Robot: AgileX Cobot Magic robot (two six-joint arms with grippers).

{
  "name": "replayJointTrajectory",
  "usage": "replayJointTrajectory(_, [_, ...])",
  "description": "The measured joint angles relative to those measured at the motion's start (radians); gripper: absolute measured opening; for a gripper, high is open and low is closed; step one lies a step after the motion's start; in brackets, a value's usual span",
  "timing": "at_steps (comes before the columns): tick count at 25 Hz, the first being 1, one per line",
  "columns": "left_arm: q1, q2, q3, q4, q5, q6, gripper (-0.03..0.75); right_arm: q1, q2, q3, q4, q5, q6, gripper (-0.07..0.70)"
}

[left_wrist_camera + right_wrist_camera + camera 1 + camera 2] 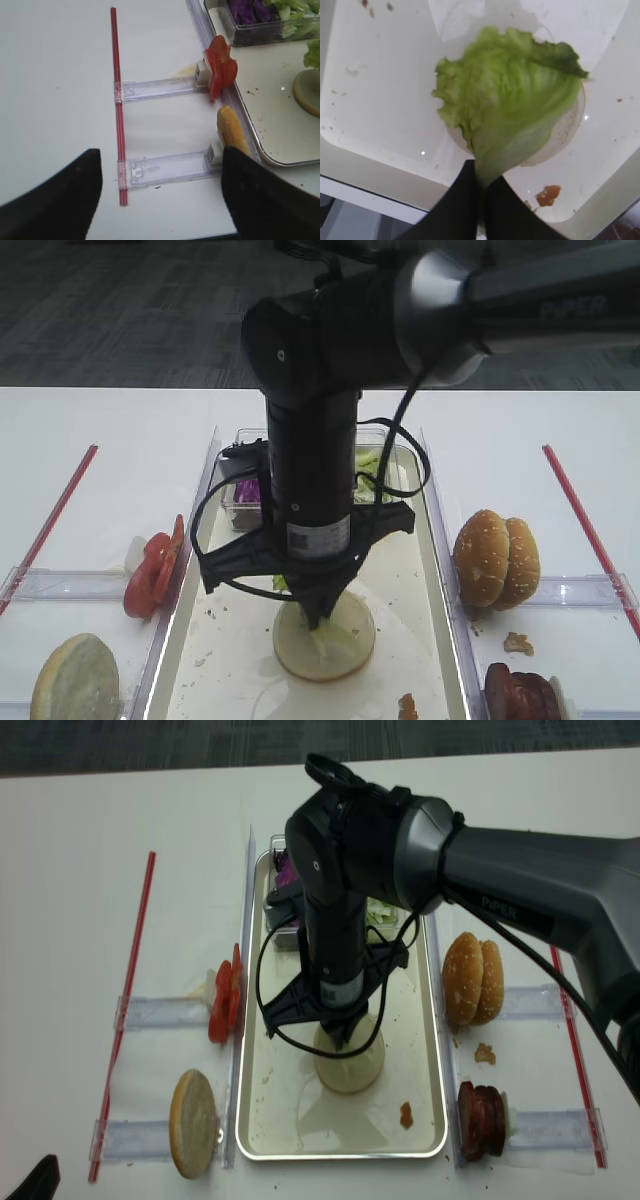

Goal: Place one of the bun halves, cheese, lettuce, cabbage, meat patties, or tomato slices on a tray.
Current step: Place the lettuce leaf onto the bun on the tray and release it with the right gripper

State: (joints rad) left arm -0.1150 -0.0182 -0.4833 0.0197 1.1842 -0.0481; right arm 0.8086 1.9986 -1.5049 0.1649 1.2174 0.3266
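Observation:
My right gripper (484, 186) is shut on the stem end of a light green lettuce leaf (510, 105). The leaf drapes over a pale bun half (566, 135) lying cut face up on the cream tray (380, 100). From above, the right gripper (318, 620) points straight down over that bun half (345, 645) in the tray's middle (230, 660). My left gripper (160, 200) hangs open over the white table left of the tray, nothing between its fingers. Close to it are tomato slices (220, 72) and another bun half (231, 130) standing on edge in clear holders.
A clear tub with purple cabbage (247, 495) and more lettuce (372, 465) sits at the tray's far end. Sesame bun halves (497, 558) and meat patties (520, 692) stand in holders on the right. Red rods (118, 100) edge the holders. Crumbs dot the tray.

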Motion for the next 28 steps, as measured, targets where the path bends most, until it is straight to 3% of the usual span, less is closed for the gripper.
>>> replayJointTrajectory(5, [0.0,0.0,0.0,0.0,0.0,0.0,0.477,0.002,-0.039,0.091,0.009,-0.058,0.002,0.038])
replayJointTrajectory(10, [0.0,0.0,0.0,0.0,0.0,0.0,0.477,0.002,-0.044,0.126,0.013,-0.153,0.0,0.038])
replayJointTrajectory(13, [0.0,0.0,0.0,0.0,0.0,0.0,0.477,0.002,-0.044,0.146,0.013,-0.18,0.0,0.038])
replayJointTrajectory(28, [0.0,0.0,0.0,0.0,0.0,0.0,0.475,0.002,-0.029,0.154,-0.01,-0.197,0.025,0.04])
